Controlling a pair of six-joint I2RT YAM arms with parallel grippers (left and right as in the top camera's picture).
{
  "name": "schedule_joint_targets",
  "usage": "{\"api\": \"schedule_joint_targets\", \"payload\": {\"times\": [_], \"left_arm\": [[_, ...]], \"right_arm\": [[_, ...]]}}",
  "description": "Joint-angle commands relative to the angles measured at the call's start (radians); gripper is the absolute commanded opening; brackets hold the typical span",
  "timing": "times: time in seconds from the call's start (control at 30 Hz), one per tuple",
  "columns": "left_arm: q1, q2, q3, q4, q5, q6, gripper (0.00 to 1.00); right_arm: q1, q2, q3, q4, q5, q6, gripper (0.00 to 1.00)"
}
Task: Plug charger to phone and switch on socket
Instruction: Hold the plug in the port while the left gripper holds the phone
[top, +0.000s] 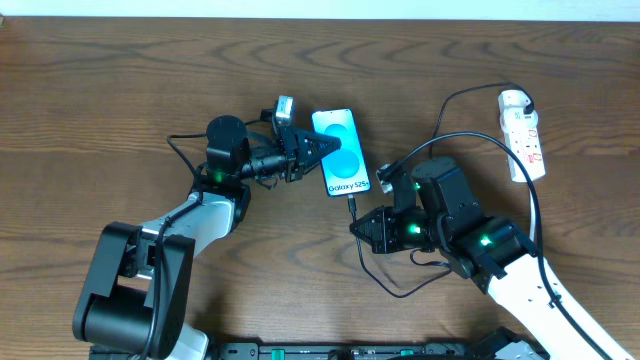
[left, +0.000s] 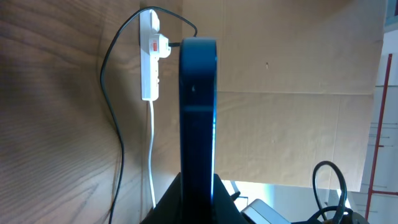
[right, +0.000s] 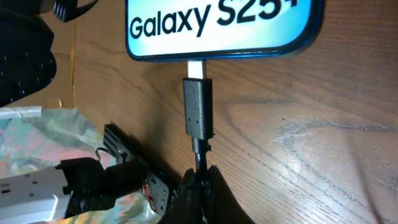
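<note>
The phone (right: 224, 25) shows "Galaxy S25+" in bold black letters on its bright screen, and the right wrist view cuts off the top of the line. No other writing can be read. From above, the phone's long axis runs away from the right claw (right: 199, 190). Its lettered short edge points back at that claw and its screen faces up. The right claw is clenched on the charger cable (top: 440, 145) just behind the plug (right: 198, 115). The plug stands straight ahead of the claw's tips, in line with the phone. Its silver tip (right: 196, 68) meets the phone's short edge, with a stub of metal showing. The left claw (top: 318, 147) grasps the phone from the side, one finger lying across the screen. In the left wrist view the phone rises edge-on from between the fingers as a thin dark-blue slab. The power strip (top: 522, 132) lies well apart from both claws, beyond the right one, with its long axis roughly parallel to the phone's. It carries a red switch mark (left: 153, 45), and the black cable leaves it and loops back to the right claw. A white cord (left: 152, 155) trails from its end.
</note>
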Motion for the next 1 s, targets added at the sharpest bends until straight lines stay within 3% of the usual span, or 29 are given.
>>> {"api": "schedule_joint_targets", "payload": {"times": [0.0, 0.97], "left_arm": [[-0.002, -0.011, 0.028, 0.010, 0.014, -0.010, 0.07], [-0.002, -0.011, 0.028, 0.012, 0.042, -0.004, 0.07]], "right_arm": [[0.005, 0.000, -0.006, 0.003, 0.001, 0.017, 0.01], [0.005, 0.000, -0.006, 0.028, 0.054, 0.068, 0.01]]}}
